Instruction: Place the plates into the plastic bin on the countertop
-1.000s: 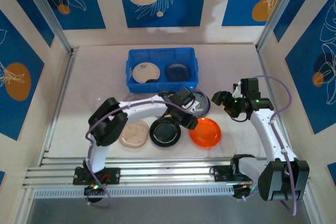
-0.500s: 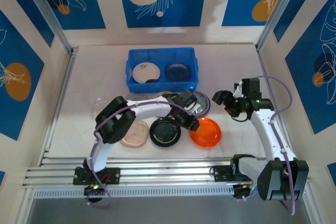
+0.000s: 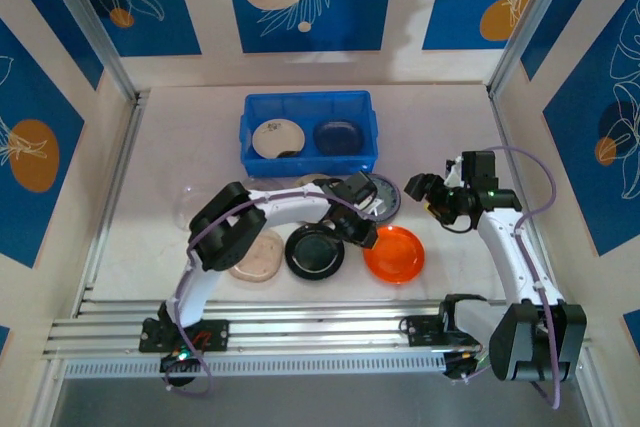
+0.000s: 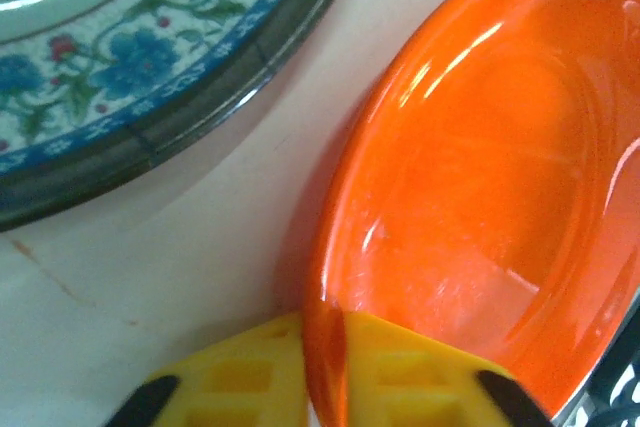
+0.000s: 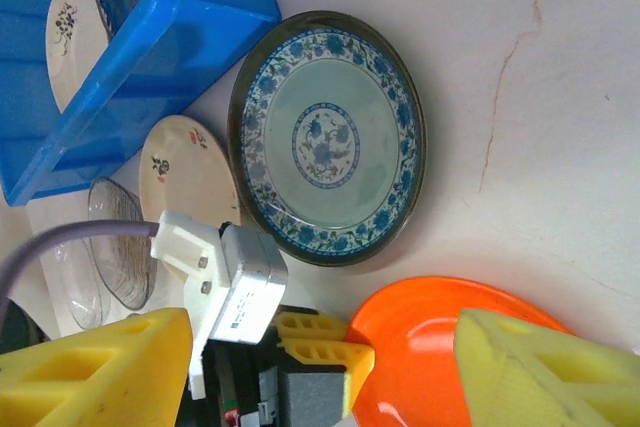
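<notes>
The left fingers are clamped on the rim of the orange plate, one on each side of it. That plate lies on the surface, outside the plastic bin, in front of its right corner. The right fingers stand wide apart, holding nothing, to the right of the bin. The blue-patterned plate lies just in front of the bin. Inside the bin lie a beige plate and a dark plate.

The left arm's elbow has swung in toward the left fingers, baring a clear plate far to their left. The orange plate pinched between them has slid slightly rightward.
</notes>
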You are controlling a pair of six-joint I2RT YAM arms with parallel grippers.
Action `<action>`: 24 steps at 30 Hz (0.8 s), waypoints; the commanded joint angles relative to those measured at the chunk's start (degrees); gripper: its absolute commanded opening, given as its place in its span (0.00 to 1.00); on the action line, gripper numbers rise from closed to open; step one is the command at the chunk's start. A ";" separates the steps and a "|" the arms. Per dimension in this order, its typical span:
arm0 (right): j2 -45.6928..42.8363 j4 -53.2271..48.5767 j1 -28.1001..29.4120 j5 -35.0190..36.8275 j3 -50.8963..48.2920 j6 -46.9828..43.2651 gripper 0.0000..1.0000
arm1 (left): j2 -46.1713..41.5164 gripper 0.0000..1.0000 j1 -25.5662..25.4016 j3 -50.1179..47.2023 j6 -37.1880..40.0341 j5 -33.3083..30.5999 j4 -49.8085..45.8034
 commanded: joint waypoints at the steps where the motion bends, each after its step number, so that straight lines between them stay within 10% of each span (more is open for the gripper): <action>1: 0.05 0.10 -0.36 -2.20 -0.14 -1.03 0.70 | 0.38 0.04 0.64 1.10 0.44 1.45 -0.42; 24: -2.74 -1.86 -2.99 -0.55 15.52 -3.91 0.69 | -20.96 0.00 9.59 0.31 -12.20 1.98 2.22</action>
